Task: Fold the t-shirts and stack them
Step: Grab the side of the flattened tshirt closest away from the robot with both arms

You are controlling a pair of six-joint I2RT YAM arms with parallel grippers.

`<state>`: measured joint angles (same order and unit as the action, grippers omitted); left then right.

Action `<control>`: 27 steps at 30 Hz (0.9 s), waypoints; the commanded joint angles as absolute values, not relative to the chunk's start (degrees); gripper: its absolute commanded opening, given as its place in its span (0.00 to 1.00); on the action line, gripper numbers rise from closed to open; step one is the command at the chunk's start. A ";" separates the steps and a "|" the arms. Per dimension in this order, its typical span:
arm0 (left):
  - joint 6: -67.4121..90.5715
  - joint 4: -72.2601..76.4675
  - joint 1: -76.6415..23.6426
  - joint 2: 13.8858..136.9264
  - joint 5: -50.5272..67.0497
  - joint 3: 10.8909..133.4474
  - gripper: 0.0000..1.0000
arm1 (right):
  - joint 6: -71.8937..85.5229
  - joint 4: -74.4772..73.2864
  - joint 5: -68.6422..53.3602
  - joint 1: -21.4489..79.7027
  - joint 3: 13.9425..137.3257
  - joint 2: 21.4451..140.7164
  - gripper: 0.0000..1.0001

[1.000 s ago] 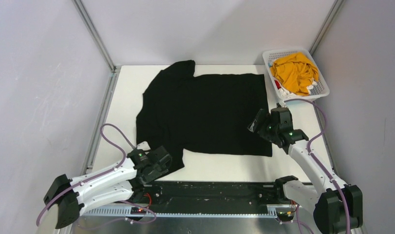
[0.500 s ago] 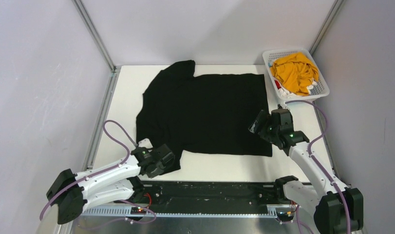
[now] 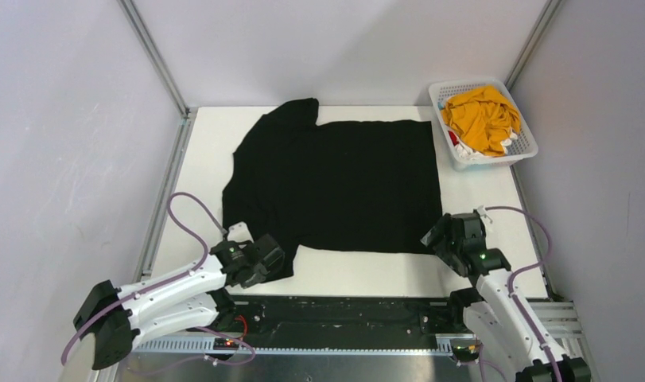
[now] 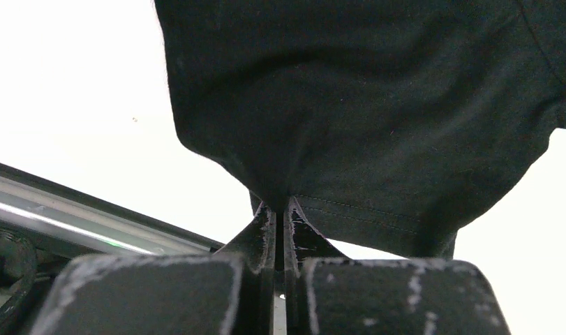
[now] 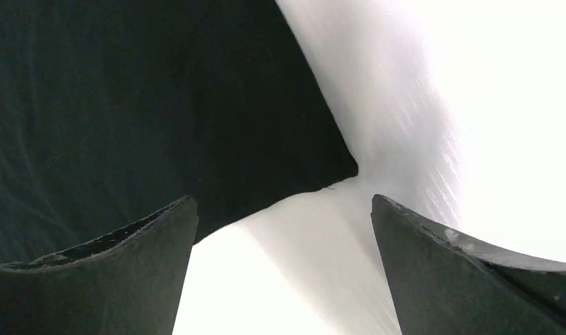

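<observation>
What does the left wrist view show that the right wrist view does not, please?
Only the left wrist view shows the left hand shut on a hemmed edge of the black t-shirt, with a metal rail at the lower left. Only the right wrist view shows the right hand open, with a free corner of that shirt lying flat ahead of it, ungripped. Both show the black fabric on the white table.
</observation>
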<state>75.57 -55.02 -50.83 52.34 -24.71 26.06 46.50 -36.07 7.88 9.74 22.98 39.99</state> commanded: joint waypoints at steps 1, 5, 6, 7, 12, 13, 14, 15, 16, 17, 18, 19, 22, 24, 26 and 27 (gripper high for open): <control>73.76 -54.43 -50.99 51.25 -28.01 27.51 0.00 | 52.71 -35.52 9.26 9.62 16.92 35.18 0.98; 73.28 -54.01 -51.01 50.99 -27.72 27.38 0.00 | 57.13 -27.07 8.30 9.40 10.65 33.24 0.89; 73.03 -53.98 -51.00 50.98 -27.57 27.48 0.00 | 57.35 -25.31 8.60 9.40 10.07 33.32 0.85; 72.71 -53.97 -50.98 51.04 -27.28 27.57 0.00 | 57.49 -24.74 9.25 9.34 10.00 33.44 0.81; 70.53 -54.10 -50.98 50.09 -24.30 28.08 0.00 | 56.85 -22.16 9.12 9.02 9.83 34.66 0.58; 70.08 -54.07 -51.00 49.46 -23.80 28.00 0.00 | 56.86 -21.98 9.05 8.99 9.71 34.78 0.50; 69.98 -54.06 -51.03 49.12 -22.91 27.89 0.00 | 56.82 -21.75 9.09 8.93 9.46 34.93 0.44; 69.83 -54.10 -51.03 48.56 -22.44 27.58 0.00 | 56.80 -21.51 9.06 8.90 9.30 34.96 0.34; 69.81 -54.09 -51.01 48.32 -21.76 27.41 0.00 | 56.72 -21.11 9.06 8.80 8.94 34.82 0.30; 69.90 -54.11 -50.98 47.87 -21.38 27.13 0.00 | 56.62 -20.93 8.90 8.75 8.78 34.72 0.20; 70.21 -54.13 -50.98 47.56 -20.62 26.93 0.00 | 56.91 -20.96 8.76 8.63 8.74 34.43 0.15; 70.48 -54.09 -50.98 47.42 -20.24 26.51 0.00 | 57.11 -20.95 8.25 8.62 8.72 33.88 0.03; 71.04 -54.06 -51.10 46.62 -18.29 25.82 0.00 | 56.93 -21.63 7.34 8.67 9.07 31.89 0.00; 71.86 -54.13 -51.49 45.74 -17.18 25.12 0.00 | 56.81 -24.57 8.10 8.58 9.83 29.84 0.00; 73.14 -54.13 -52.53 44.54 -16.11 24.64 0.00 | 56.86 -28.21 9.08 8.61 10.69 27.20 0.00; 73.57 -54.14 -52.99 44.11 -15.37 24.40 0.00 | 56.86 -30.83 9.45 8.61 11.13 25.10 0.00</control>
